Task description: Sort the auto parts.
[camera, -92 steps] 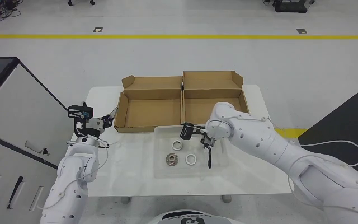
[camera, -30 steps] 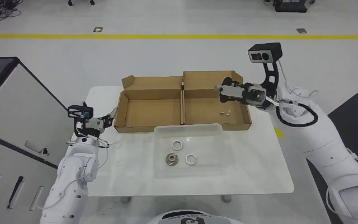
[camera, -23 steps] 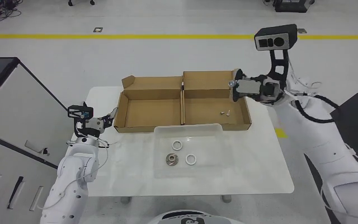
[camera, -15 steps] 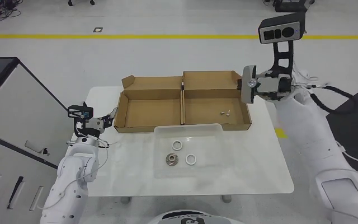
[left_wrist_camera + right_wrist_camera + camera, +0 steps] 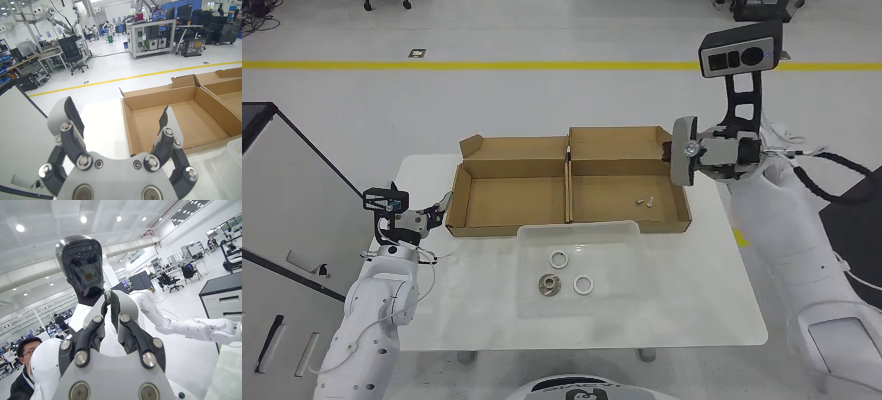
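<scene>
Three parts in the clear tray [image 5: 627,290]

Centre frame, it holds a white ring [image 5: 558,258], a second ring [image 5: 583,284] and a metal hub [image 5: 547,286]. Two bolts lie in the right cardboard box [image 5: 627,165]. The right gripper [image 5: 110,295], upper right, pinches a screw [image 5: 107,293]; the left gripper [image 5: 119,109] gapes.

Bright, even light falls from round ceiling lamps [image 5: 20,228]. Soft shadows lie inside the brown cardboard boxes [image 5: 512,190], the glossy pale floor [image 5: 151,62] mirrors furniture, and wrist views bow at their edges.
</scene>
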Tool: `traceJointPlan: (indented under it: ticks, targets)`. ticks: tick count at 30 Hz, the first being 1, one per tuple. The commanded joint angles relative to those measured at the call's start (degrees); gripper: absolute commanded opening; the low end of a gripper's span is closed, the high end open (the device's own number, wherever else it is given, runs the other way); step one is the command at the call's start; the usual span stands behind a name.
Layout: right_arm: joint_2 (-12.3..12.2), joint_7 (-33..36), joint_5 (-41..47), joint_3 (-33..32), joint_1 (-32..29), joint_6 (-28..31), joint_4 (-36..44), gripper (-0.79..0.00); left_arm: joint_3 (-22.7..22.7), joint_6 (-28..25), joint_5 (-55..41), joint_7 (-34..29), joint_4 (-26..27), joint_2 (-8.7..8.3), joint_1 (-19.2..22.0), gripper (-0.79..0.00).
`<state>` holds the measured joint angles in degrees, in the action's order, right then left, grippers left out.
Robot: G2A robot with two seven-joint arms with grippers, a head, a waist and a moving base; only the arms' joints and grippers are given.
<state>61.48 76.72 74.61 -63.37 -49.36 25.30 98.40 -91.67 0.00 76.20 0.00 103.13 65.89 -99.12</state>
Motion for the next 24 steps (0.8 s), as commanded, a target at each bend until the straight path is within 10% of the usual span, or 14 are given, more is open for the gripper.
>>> traceJointPlan:
  ticks: [1,8,24]
  targets:
    - [0.44,0.19,4.15,0.21,-0.84,-0.18,0.53,-0.785,0.00,0.00,0.00,0.00,0.00,0.00,0.00,0.000]
    - [1.84,2.66,7.59,0.97,-0.59,-0.96,-1.34,-0.785,0.00,0.00,0.00,0.00,0.00,0.00,0.00,0.000]
    - [1.29,-3.93,-15.41,-4.05,-0.15,-6.81,1.33,-0.785,0.00,0.00,0.00,0.00,0.00,0.00,0.00,0.000]
